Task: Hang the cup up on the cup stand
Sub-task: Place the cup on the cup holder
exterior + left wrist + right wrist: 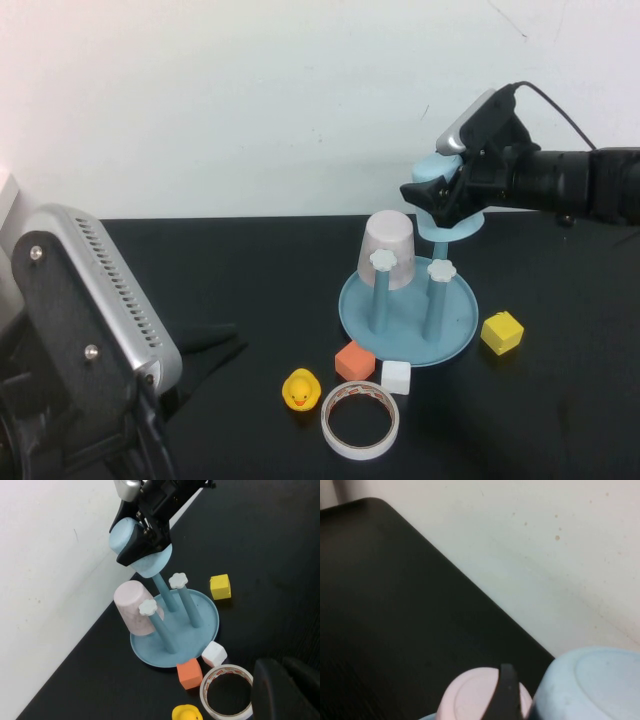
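Item, hanging step: our right gripper [440, 195], jaws grasping the cup [141, 551] inverted over the cup stand [455, 335] near the surface's far edge; left gripper [285, 692] clenched, parked; next, lower onto a peg.

**Crowding at the stand, open table to the left**

Holding the cup [447, 205] in the right gripper [440, 196] over the cup stand [455, 345]. Pink cup [389, 247] occupying one peg. Blocks, duck [300, 389] and tape roll [360, 419] hemming the near side.
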Robot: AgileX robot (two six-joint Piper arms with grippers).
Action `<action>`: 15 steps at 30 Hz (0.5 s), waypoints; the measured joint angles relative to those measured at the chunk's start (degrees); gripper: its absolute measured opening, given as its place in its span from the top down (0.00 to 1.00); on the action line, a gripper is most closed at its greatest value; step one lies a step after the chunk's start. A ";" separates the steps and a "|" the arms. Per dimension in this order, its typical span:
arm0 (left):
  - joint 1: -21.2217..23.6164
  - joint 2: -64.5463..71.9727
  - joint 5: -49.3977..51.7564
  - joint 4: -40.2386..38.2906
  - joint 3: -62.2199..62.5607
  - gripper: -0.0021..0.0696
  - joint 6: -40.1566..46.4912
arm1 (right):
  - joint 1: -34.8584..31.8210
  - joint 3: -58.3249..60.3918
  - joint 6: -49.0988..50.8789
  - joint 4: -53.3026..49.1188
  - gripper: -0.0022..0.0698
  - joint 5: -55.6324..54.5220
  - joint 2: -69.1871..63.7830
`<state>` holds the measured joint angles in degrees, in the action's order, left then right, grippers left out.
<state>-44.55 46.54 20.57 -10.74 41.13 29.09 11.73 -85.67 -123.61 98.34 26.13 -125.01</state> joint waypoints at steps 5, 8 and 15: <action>0.00 0.00 0.00 0.00 0.00 0.97 -0.09 | 0.00 0.00 1.97 0.00 0.16 0.00 0.00; 0.00 0.00 0.00 0.00 0.00 0.97 -0.09 | 0.00 0.00 2.61 0.00 0.16 0.00 0.00; 0.00 0.00 0.00 0.00 0.00 0.97 -0.23 | 0.00 -0.11 2.74 0.00 0.17 0.00 -0.12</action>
<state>-44.55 46.54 20.57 -10.74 41.13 28.86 11.73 -85.79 -120.88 98.34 26.13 -125.13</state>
